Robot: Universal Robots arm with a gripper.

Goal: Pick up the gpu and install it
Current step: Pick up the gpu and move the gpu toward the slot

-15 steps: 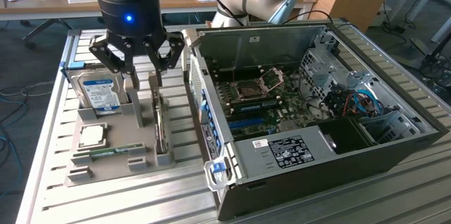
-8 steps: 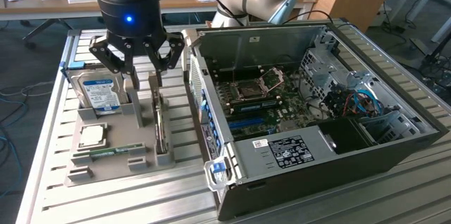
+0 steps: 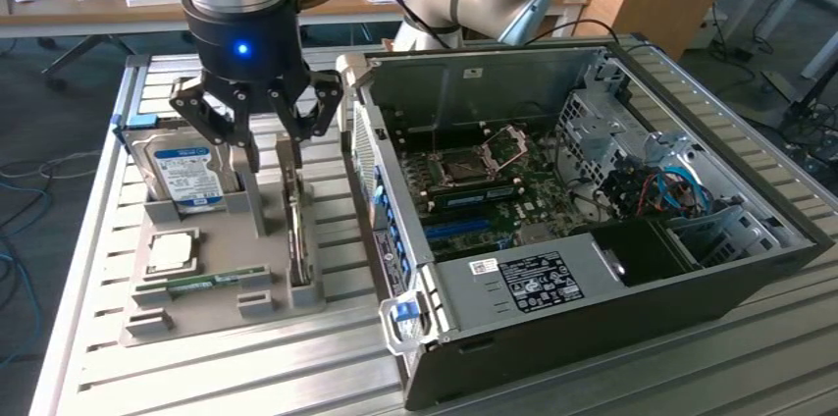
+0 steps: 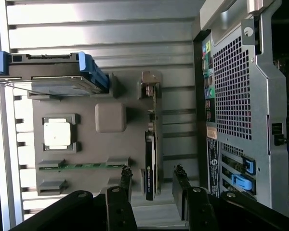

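**Item: gpu**. Thin dark card standing on edge in a slot of the grey holder, on the side nearest the computer case. Its silvery bracket end points away from the gripper. In the exterior view, the gpu runs along the holder's edge just beside the open case.

**Item: gripper**. Jaws partly open and empty. In the wrist view one finger stands on each side of the card's near end, with a gap to the card on both sides. In the exterior view, the gripper hangs over the holder's far end.

**Neighbours, not for handling:** blue-labelled hard drive, processor chip, green memory stick. All sit in the same holder on the slatted tabletop.

**Step in hand (judged):** lining up the grasp on the card.

**Handling notes (judged):**
- Keep the card's edge centred between the fingers so both pads meet the flat faces together; a one-sided touch would tip it in the slot.
- Descend straight, clear of the holder's posts.
- Grip the board faces rather than the bracket.
- Close gently, since the card is thin and may flex.
- The case wall is near, so sideways room on that side is scant.
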